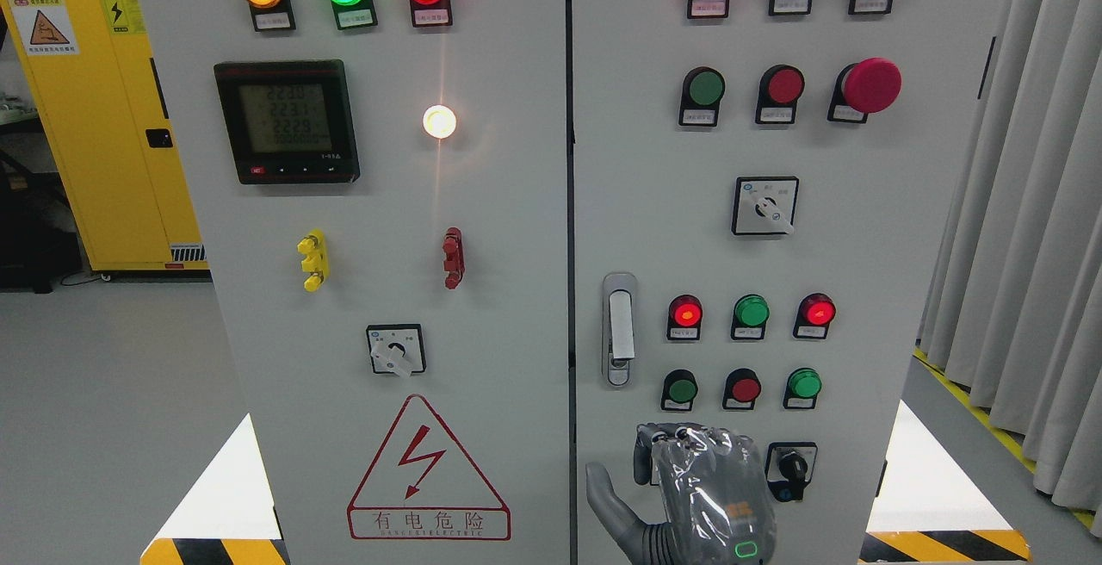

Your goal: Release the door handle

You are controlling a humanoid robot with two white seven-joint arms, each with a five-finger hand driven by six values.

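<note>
Operator: Where is the door handle [618, 328] on my screen?

Spotter: You will find it upright on the right door [861, 229] of the cabinet, just right of the dark seam [570, 246] between the two doors. Its lower end sticks out of its silver recess, with nothing touching it.

Operator: And the right hand [702, 496]?

Spotter: You see it below the handle and a little to its right, coming up from the bottom edge, well clear of the handle. It wears a grey glove under a clear plastic cover.

Operator: Is it gripping anything?

Spotter: No. Your view shows the fingers [680, 437] curled over at the top of the palm and closed on nothing, while the thumb [605, 492] sticks out to the side, almost directly under the handle.

Operator: What else sits near the handle?

Spotter: Just to its right you have a lit red lamp [685, 313], and lower right of it a green button [681, 390]. Further down to the right, a black rotary switch [791, 470] sits beside the hand. Left of the handle and below it, across the seam, is the red warning triangle [428, 470].
</note>
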